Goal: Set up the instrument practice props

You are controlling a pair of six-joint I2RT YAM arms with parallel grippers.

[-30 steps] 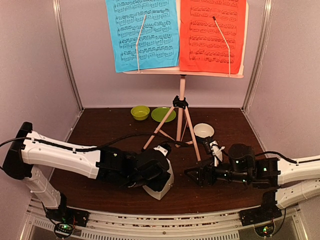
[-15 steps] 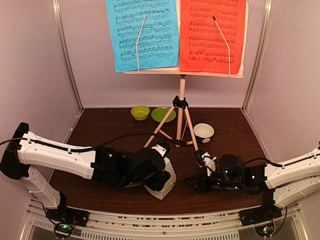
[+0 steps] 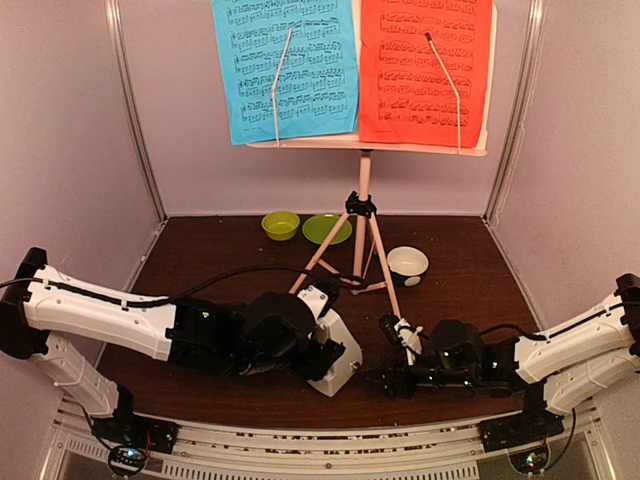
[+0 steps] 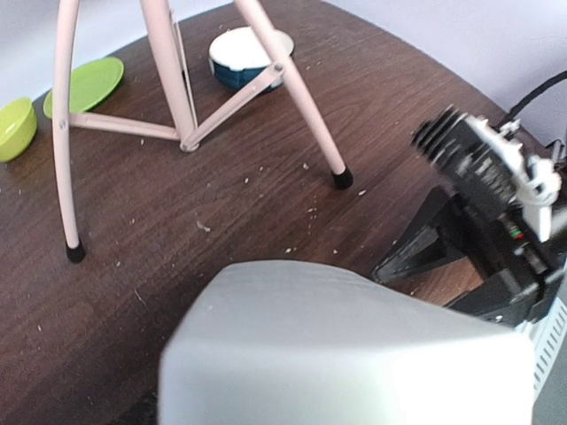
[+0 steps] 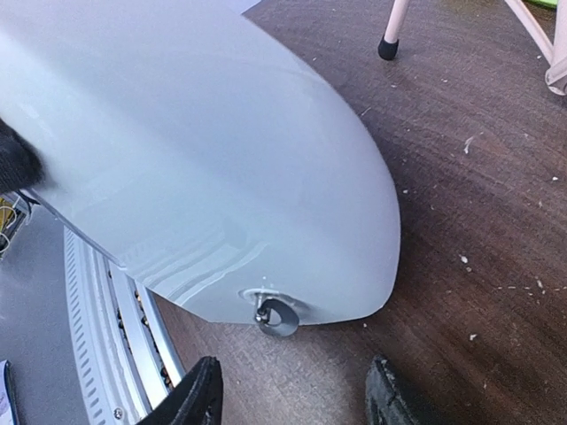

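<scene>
The white pyramid metronome (image 3: 340, 362) is tipped over to the right, just above the table's near middle. My left gripper (image 3: 315, 352) is shut on it; the metronome's body (image 4: 345, 354) hides the fingers in the left wrist view. My right gripper (image 3: 386, 380) lies low to its right, open, with nothing between its fingers (image 5: 202, 394). The metronome's underside (image 5: 195, 159) and its metal winding key (image 5: 279, 316) sit just ahead of them. The pale pink music stand (image 3: 362, 215) stands behind on tripod legs (image 4: 177, 80), with a blue page (image 3: 285, 65) and a red page (image 3: 425, 65) on it.
A green bowl (image 3: 280, 225) and green plate (image 3: 326, 228) sit at the back behind the stand. A small white bowl (image 3: 408, 262) rests right of the tripod. One stand foot (image 5: 387, 46) is close ahead of my right gripper. The metal front rail (image 3: 300, 440) runs just below the arms.
My left arm has lifted the metronome a little, tipping it over. My right arm has dropped low and moved left toward it, its jaws narrower than before.
</scene>
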